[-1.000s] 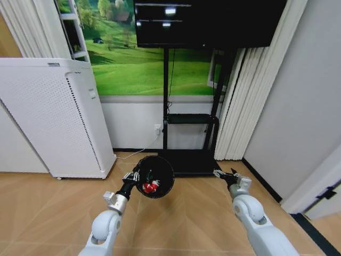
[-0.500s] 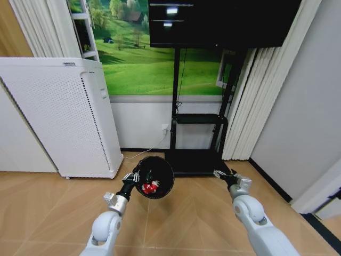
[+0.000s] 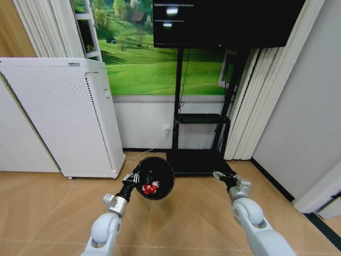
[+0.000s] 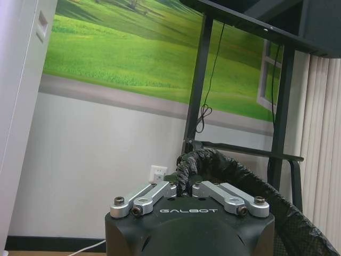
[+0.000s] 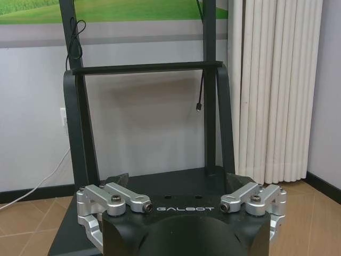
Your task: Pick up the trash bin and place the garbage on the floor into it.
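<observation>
My left gripper (image 3: 134, 176) is shut on the left rim of the trash bin (image 3: 155, 176), a small black round bin held above the floor with its mouth tipped toward me. Red-and-white garbage (image 3: 150, 187) lies inside it. The left wrist view shows my left gripper (image 4: 184, 181) clamped on the liner-wrapped rim of the bin (image 4: 240, 173). My right gripper (image 3: 219, 175) hangs to the right of the bin, apart from it. In its wrist view my right gripper (image 5: 179, 184) is open with nothing between its fingers.
A tall white perforated appliance (image 3: 58, 117) stands at the left against the wall. A black TV stand (image 3: 200, 160) with a screen (image 3: 224, 21) is straight ahead, and white curtains (image 3: 245, 106) hang at its right. A white cable (image 3: 146, 153) runs along the wood floor.
The whole head view has slid to the right, so the camera has turned left. Both arms keep their pose and the bin stays in the left gripper.
</observation>
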Robot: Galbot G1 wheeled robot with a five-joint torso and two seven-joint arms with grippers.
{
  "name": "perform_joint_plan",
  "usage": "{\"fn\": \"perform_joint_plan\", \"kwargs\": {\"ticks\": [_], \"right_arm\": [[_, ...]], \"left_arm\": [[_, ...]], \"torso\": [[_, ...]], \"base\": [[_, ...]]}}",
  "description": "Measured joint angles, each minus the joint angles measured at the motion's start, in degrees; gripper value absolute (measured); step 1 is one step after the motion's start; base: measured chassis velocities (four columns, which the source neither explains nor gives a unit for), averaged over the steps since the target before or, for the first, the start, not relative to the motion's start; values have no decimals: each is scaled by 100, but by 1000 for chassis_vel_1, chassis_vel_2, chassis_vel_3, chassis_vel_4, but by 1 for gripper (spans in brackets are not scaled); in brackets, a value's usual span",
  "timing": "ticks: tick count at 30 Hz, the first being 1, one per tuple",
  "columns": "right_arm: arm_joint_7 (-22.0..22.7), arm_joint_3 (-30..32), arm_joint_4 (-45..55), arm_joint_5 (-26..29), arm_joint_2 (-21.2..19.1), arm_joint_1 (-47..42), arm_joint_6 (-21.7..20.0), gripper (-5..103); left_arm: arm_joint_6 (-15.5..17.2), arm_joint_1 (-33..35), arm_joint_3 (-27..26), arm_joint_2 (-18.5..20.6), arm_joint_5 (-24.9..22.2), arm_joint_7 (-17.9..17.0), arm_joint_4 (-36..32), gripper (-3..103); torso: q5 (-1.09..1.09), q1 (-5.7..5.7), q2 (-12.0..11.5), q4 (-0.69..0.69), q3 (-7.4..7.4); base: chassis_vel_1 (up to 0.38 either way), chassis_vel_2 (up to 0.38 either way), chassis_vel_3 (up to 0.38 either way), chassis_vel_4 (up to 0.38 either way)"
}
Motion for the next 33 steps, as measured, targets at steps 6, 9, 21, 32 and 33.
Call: {"fn": "perform_joint_plan", "kwargs": {"ticks": [6, 9, 21, 32, 33], "right_arm": [[-22, 28, 43, -4, -60, -47, -21, 100], [-31, 28, 43, -3, -68, -47, -21, 100], [-87, 27, 44, 2, -180, -19, -113, 100], [-95, -15, -29, -37, -184, -17, -127, 100], [-95, -15, -29, -37, -184, -17, -127, 100]], "left_arm": [[0, -19, -1, -11, 20, -11, -8, 8], [0, -12, 1, -28, 37, -13, -17, 8], [35, -42, -6, -31, 55, -40, -24, 8], [37, -128, -9, 8, 39, -25, 68, 8], [37, -128, -9, 8, 39, -25, 68, 8]], "torso": [[-1, 0, 0, 2, 0], [0, 1, 0, 1, 0], [-1, 0, 0, -1, 0], [-2, 0, 1, 1, 0], [-2, 0, 1, 1, 0]], "base": [[17, -13, -14, 8], [73, -71, -59, 53], [117, -119, -113, 107], [84, -36, -82, 31], [60, -22, -69, 10]]}}
